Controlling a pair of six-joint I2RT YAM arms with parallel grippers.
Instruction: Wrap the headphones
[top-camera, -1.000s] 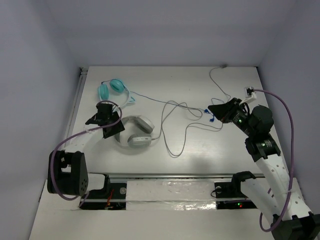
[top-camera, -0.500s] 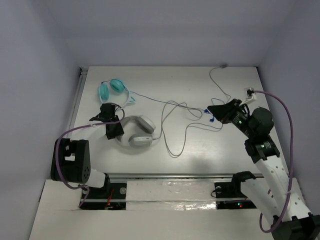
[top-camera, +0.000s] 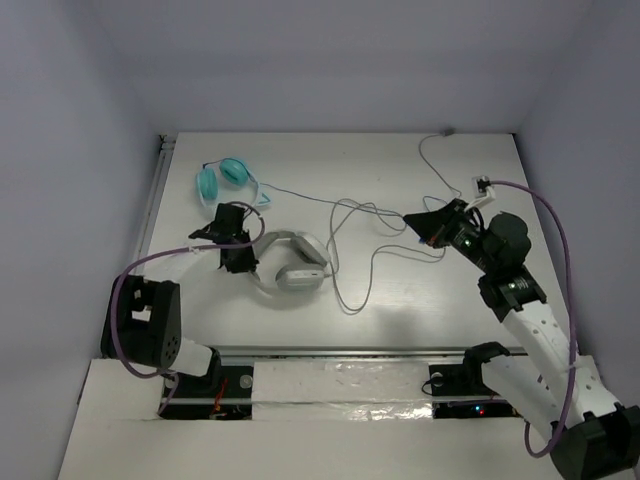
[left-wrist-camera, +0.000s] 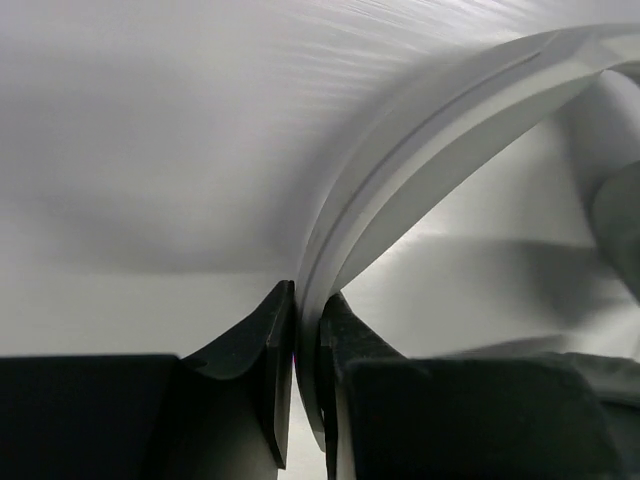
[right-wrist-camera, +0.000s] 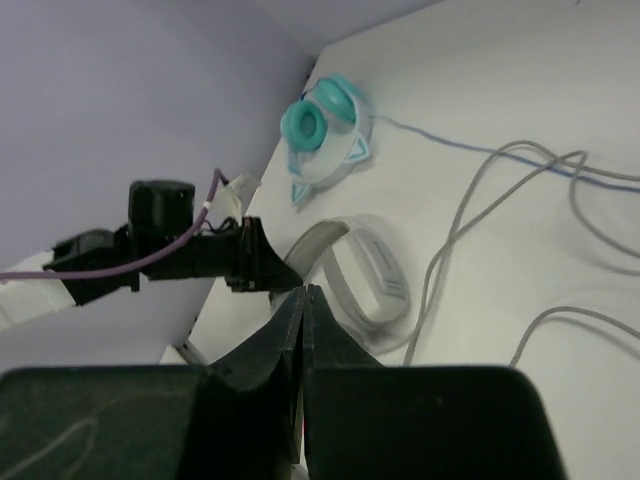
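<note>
Top external view: the headphones (top-camera: 297, 277) are seen lying left of centre on the desk (top-camera: 450, 310), just right of the left gripper (top-camera: 240, 258). Its jaws are shown by the left wrist view pinching the thin edge of the headband (the pale arc crosses the right half of that picture). The white cable (right-wrist-camera: 437, 262) is spread in loose loops across the desk, between the headphones and the right gripper (top-camera: 412, 221). That gripper's jaws are seen pressed together in the right wrist view; whether any cable is caught between them cannot be told. Teal headphones (top-camera: 224, 176) are found near the far left corner, beyond the left gripper.
</note>
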